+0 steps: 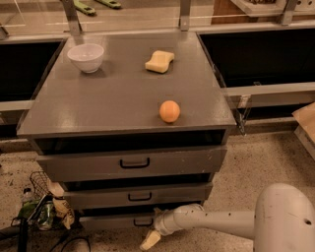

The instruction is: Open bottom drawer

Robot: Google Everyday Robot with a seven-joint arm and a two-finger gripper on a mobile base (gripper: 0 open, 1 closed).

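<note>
Drawers, three of them, stack up in a grey cabinet [197, 162] in the middle of the frame; the bottom drawer [110, 222] is the lowest and thinnest one, low down, just above the floor [266, 157]; its small black loop handle [143, 223] is at the bottom centre. A white arm [221, 220] comes in from the lower right corner and lies low along the floor, pointing left; the end effector [150, 239] is at the very bottom centre, just under that handle; it is released, but I cannot tell if it touches the handle.

On top of the cabinet is a flat grey surface [113, 98]; it holds a white bowl [85, 57] at the upper left, a yellow sponge [159, 61] at the upper middle, and an orange [170, 111] near the front edge on the right; all three are well apart. Big dark openings [266, 54] sit on both sides of the cabinet; the floor is speckled; a wire basket [39, 183] with crumpled bags [60, 206] next to it is at the lower left; two green things [83, 7] lie at the top of the frame, past a metal post [185, 12].
</note>
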